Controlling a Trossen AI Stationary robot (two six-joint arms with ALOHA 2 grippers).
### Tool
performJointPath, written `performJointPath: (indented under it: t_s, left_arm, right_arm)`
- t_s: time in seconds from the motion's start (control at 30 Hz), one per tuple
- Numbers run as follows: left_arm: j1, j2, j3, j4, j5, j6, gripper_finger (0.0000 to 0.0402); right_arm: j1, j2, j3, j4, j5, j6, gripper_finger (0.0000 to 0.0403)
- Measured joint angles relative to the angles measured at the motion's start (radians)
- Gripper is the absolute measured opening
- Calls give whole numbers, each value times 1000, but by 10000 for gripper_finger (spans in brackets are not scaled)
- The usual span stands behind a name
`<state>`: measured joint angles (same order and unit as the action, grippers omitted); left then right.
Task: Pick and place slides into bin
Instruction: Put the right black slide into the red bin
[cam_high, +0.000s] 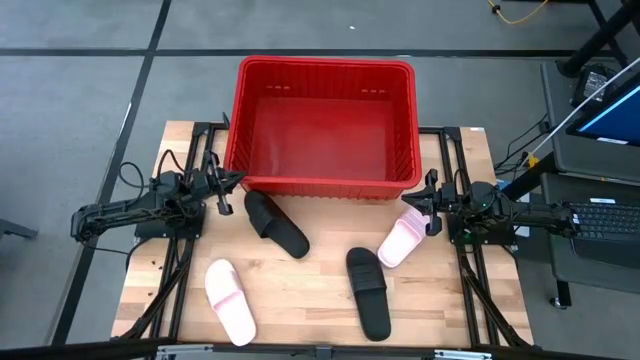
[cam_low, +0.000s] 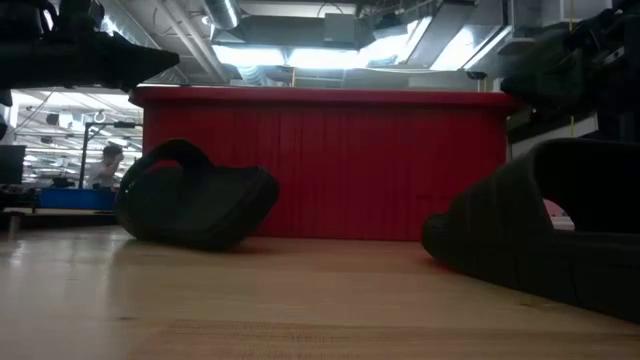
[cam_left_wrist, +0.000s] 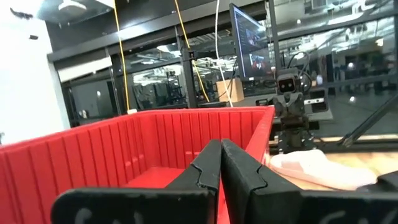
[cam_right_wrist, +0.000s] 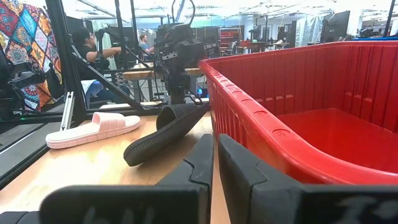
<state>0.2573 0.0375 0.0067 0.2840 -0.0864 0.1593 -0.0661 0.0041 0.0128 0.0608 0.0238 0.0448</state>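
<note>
The red bin (cam_high: 325, 125) stands at the table's far middle, and I see nothing inside it. One black slide (cam_high: 276, 223) lies just in front of the bin's near wall, sole on the table. A second black slide (cam_high: 368, 292) lies toward the near edge. One pink slide (cam_high: 402, 240) lies right of centre and the other (cam_high: 231, 300) lies near left. My left gripper (cam_high: 235, 180) is shut and empty beside the bin's near left corner. My right gripper (cam_high: 408, 203) is shut and empty beside the near right corner, just above the pink slide's far end.
Dark arm mounts and rails run along both table sides (cam_high: 175, 270). Bare wood (cam_high: 300, 285) lies between the slides. A desk with a keyboard and a screen (cam_high: 600, 215) stands right of the table. People sit in the room beyond (cam_right_wrist: 84, 43).
</note>
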Motion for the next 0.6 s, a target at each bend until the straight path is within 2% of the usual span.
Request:
performJointPath:
  t_s: [0.23, 0.4, 0.6]
  left_arm:
    - [0, 0, 17, -7, 17, 7, 4]
    - [0, 0, 85, -29, 157, -22, 2]
    - [-1, 3, 212, -317, 185, -114, 1]
  right_arm:
    - [0, 0, 0, 0, 0, 0, 28]
    - [0, 0, 0, 40, 7, 4, 28]
    - [0, 0, 0, 61, 8, 0, 6]
